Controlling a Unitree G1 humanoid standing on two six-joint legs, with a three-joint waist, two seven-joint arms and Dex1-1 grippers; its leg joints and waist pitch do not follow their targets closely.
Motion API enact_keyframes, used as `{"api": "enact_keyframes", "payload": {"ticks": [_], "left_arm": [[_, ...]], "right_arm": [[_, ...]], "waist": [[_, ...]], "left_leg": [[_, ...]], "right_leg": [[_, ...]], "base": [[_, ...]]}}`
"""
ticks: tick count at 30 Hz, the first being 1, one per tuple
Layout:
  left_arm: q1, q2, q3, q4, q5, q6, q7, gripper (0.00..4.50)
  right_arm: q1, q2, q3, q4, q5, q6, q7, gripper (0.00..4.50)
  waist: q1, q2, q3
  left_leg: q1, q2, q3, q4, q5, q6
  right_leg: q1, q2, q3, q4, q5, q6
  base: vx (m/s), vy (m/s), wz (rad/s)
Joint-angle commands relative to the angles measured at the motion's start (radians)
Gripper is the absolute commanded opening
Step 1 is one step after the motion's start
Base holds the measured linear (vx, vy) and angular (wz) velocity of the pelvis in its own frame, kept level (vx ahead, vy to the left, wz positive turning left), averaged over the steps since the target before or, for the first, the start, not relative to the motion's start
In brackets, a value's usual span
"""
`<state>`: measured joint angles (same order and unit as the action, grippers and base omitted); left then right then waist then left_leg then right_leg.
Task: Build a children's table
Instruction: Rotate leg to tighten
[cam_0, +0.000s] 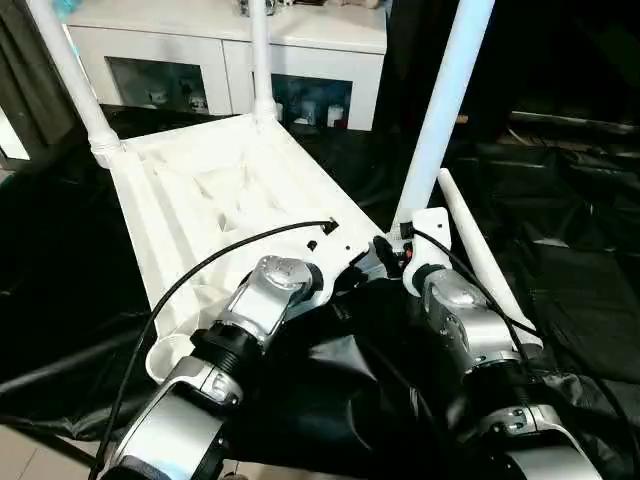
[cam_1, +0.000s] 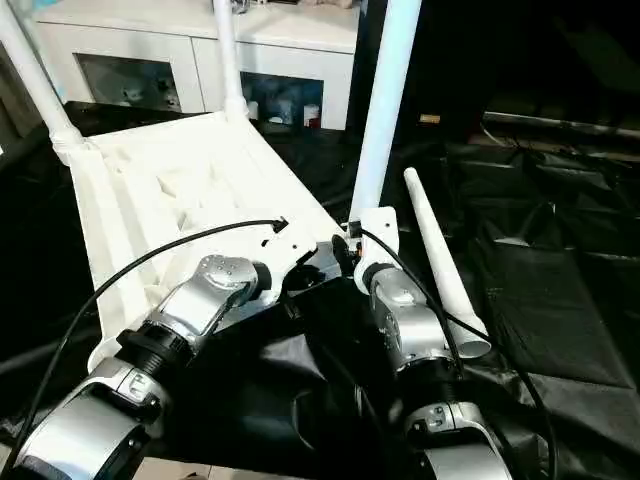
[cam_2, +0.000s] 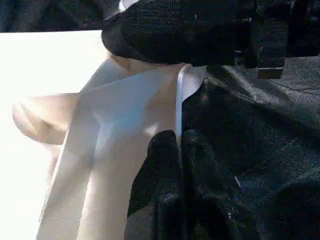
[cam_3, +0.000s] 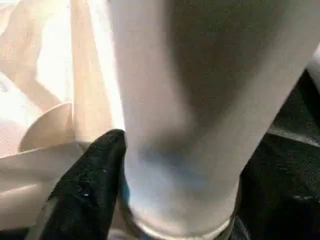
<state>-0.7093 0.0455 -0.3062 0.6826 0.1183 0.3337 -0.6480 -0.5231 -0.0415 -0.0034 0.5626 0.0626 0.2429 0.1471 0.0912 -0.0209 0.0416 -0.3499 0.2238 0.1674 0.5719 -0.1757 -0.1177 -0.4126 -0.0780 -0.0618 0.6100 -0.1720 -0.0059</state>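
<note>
The white tabletop (cam_0: 200, 200) lies underside up on black sheeting, its ribs showing. Two white legs (cam_0: 70, 70) (cam_0: 261, 60) stand in the far corner sockets. A third leg (cam_0: 445, 100) stands upright at the near right corner, and my right gripper (cam_0: 395, 250) is shut on its base, one black finger (cam_3: 95, 170) pressed against the tube. My left gripper (cam_2: 179, 142) is shut on the thin rim of the tabletop's near edge, close beside the right gripper (cam_2: 175, 30). The fourth leg (cam_0: 480, 250) lies loose on the sheeting to the right.
The near left corner socket (cam_0: 170, 355) holds no leg. A white cabinet with glass doors (cam_0: 230, 50) stands behind the work. Crumpled black sheeting (cam_0: 560, 260) covers the surface all round, and black cables run along both forearms.
</note>
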Motion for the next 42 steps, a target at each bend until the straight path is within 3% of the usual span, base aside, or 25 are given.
{"api": "enact_keyframes", "payload": {"ticks": [1, 4, 10, 13, 17, 21, 23, 28, 40, 42], "left_arm": [[-0.010, -0.028, -0.015, 0.015, 0.002, -0.036, 0.019, 0.00], [0.007, -0.001, -0.021, -0.006, -0.016, -0.059, -0.053, 0.00], [0.048, 0.083, -0.028, -0.051, -0.036, -0.114, -0.185, 0.00], [0.086, 0.138, -0.036, -0.124, -0.077, -0.151, -0.319, 0.00], [0.125, 0.207, -0.055, -0.214, -0.117, -0.148, -0.452, 0.00], [0.157, 0.259, -0.067, -0.279, -0.136, -0.135, -0.536, 0.00], [0.162, 0.267, -0.069, -0.288, -0.138, -0.133, -0.547, 0.00], [0.173, 0.283, -0.061, -0.305, -0.136, -0.135, -0.562, 0.00], [0.159, 0.270, -0.050, -0.287, -0.118, -0.127, -0.504, 0.00], [0.139, 0.246, -0.030, -0.253, -0.104, -0.091, -0.431, 0.00]], "right_arm": [[0.006, 0.046, 0.055, 0.006, 0.015, 0.013, 0.065, 3.65], [0.007, 0.012, 0.054, -0.006, 0.027, 0.021, 0.133, 3.65], [0.056, -0.134, 0.129, -0.127, 0.047, 0.014, 0.407, 3.65], [0.085, -0.206, 0.133, -0.191, 0.072, 0.026, 0.513, 3.65], [0.116, -0.281, 0.147, -0.252, 0.084, 0.028, 0.637, 3.65], [0.143, -0.333, 0.165, -0.304, 0.099, 0.034, 0.716, 3.65], [0.146, -0.338, 0.166, -0.310, 0.102, 0.032, 0.723, 3.65], [0.161, -0.354, 0.188, -0.329, 0.100, 0.042, 0.763, 3.65], [0.171, -0.327, 0.195, -0.331, 0.102, 0.059, 0.745, 2.76], [0.174, -0.294, 0.185, -0.304, 0.081, 0.056, 0.672, 2.71]], "waist": [[0.001, -0.008, -0.056], [-0.001, -0.006, -0.055], [0.003, -0.006, -0.056], [0.003, -0.006, -0.057], [0.006, -0.003, -0.058], [0.011, -0.003, -0.055], [0.011, -0.002, -0.053], [0.016, -0.003, -0.056], [0.016, -0.001, -0.056], [0.014, -0.001, -0.054]], "left_leg": [[-0.008, -0.012, 0.011, -0.063, -0.227, 0.024], [-0.006, -0.011, 0.010, -0.064, -0.242, 0.023], [-0.009, -0.007, 0.010, -0.062, -0.215, 0.043], [-0.008, -0.004, 0.011, -0.061, -0.212, 0.054], [-0.006, 0.001, 0.012, -0.061, -0.202, 0.053], [-0.006, 0.001, 0.013, -0.063, -0.215, 0.048], [-0.005, 0.000, 0.013, -0.064, -0.230, 0.042], [-0.005, 0.000, 0.012, -0.063, -0.210, 0.038], [-0.005, -0.002, 0.012, -0.062, -0.211, 0.030], [-0.005, -0.003, 0.012, -0.063, -0.216, 0.024]], "right_leg": [[0.057, -0.044, 0.034, -0.088, -0.292, -0.124], [0.054, -0.044, 0.034, -0.091, -0.321, -0.119], [0.061, -0.045, 0.034, -0.085, -0.250, -0.145], [0.060, -0.047, 0.036, -0.082, -0.241, -0.157], [0.056, -0.047, 0.038, -0.076, -0.210, -0.181], [0.056, -0.045, 0.037, -0.076, -0.216, -0.181], [0.054, -0.046, 0.037, -0.080, -0.256, -0.170], [0.055, -0.045, 0.038, -0.077, -0.235, -0.165], [0.057, -0.044, 0.037, -0.076, -0.231, -0.168], [0.056, -0.044, 0.036, -0.079, -0.251, -0.162]], "base": [[0.000, 0.000, 0.00], [0.000, 0.000, 0.00], [0.000, 0.000, 0.00], [0.000, 0.000, 0.00], [0.000, 0.000, 0.00], [0.000, 0.000, 0.00], [0.000, 0.000, 0.00], [0.000, 0.000, 0.00], [0.000, 0.000, 0.00], [0.000, 0.000, 0.00]]}}
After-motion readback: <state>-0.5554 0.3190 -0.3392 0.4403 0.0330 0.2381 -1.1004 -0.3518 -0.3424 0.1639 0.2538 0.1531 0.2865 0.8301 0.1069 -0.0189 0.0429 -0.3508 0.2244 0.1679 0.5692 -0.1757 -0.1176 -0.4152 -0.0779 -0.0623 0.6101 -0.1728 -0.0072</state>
